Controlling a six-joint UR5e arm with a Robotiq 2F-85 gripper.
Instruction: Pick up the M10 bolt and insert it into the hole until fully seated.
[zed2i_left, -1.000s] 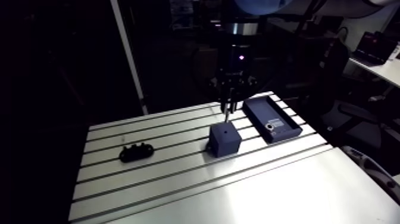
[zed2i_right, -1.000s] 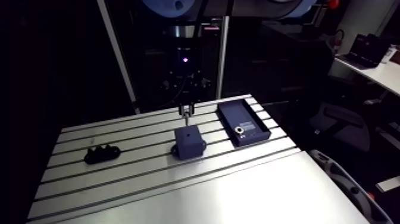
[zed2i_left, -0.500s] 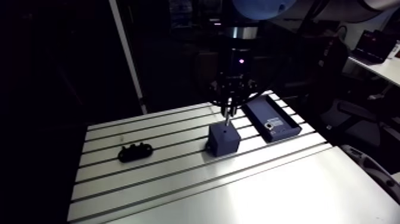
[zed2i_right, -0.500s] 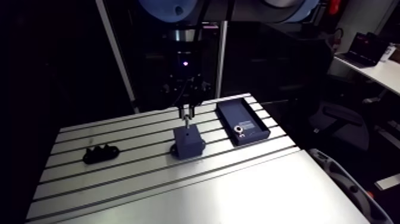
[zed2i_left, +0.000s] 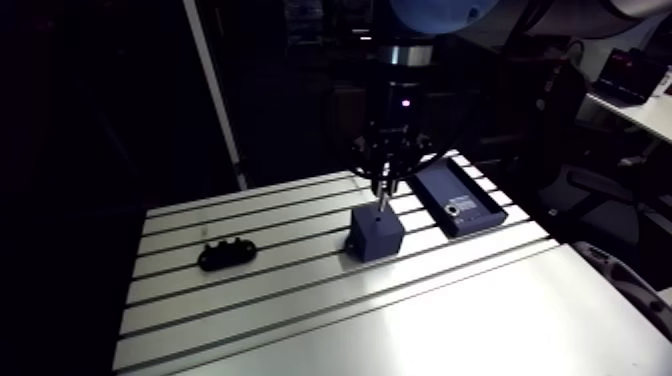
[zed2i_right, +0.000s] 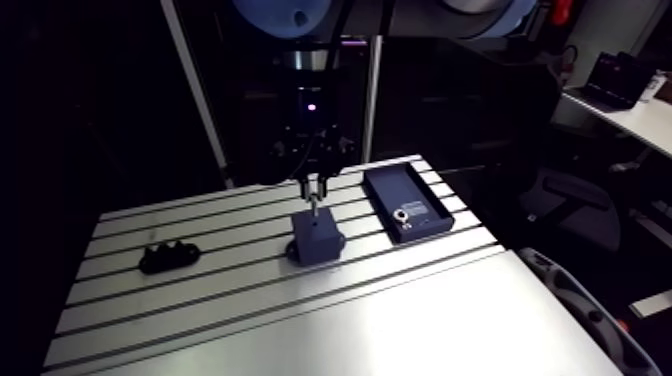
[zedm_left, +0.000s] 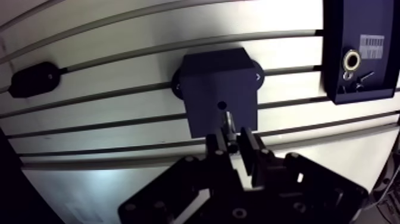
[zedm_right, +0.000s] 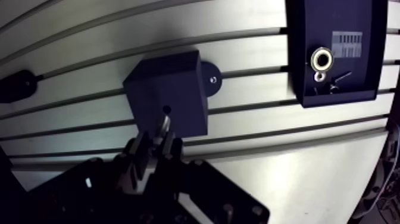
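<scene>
Wrist view: gripper (zedm_left: 231, 138) pinches the M10 bolt (zedm_left: 228, 123), its tip just short of the hole (zedm_left: 222, 105) in the dark block (zedm_left: 214, 77). Arm view: gripper sits lower than just before, with the bolt tip now about at the block top. Insertion is likely starting, bolt not seated. Tray (zed2i_left: 455, 200) at the block's 2 o'clock, black holder (zed2i_left: 225, 255) at 9 o'clock.
</scene>
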